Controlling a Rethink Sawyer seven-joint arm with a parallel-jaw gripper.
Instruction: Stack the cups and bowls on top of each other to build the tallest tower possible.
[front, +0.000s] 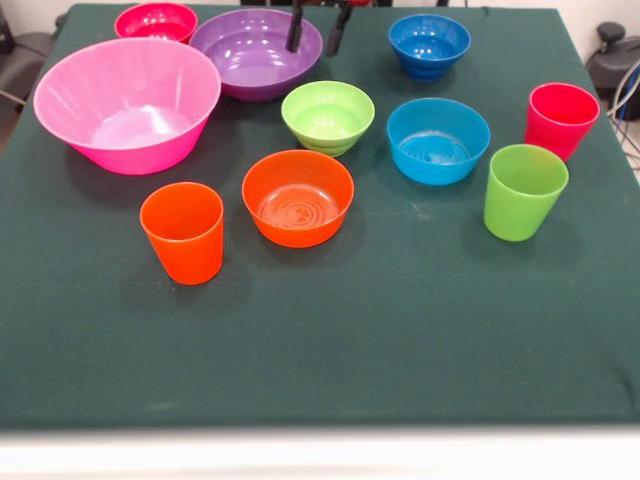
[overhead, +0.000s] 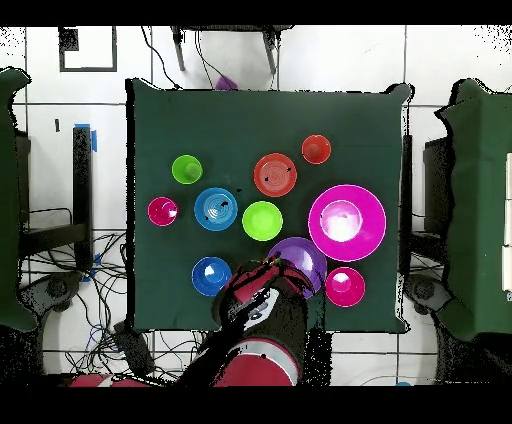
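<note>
Desk: dark green cloth (front: 330, 340) is spread over it, and all ten pieces stand on it singly, rims up; nothing has been stacked.
Bowls: pink bowl (front: 127, 103) at the front view's left, purple bowl (front: 255, 52) and red-pink bowl (front: 156, 21) behind it, lime bowl (front: 328, 116), orange bowl (front: 298, 197) and light blue bowl (front: 438, 140) mid-desk, dark blue bowl (front: 429, 45) at the back.
Cups: orange cup (front: 183, 231) front left, green cup (front: 524, 191) and red-pink cup (front: 560, 119) at right.
Gripper (front: 316, 30): jaws are held apart and empty, over the purple bowl's right rim.
Handling: the plastic is judged light, rigid and glossy, so slip is likely.
Hold: a rim wall is best pinched, one finger inside and one outside.
</note>
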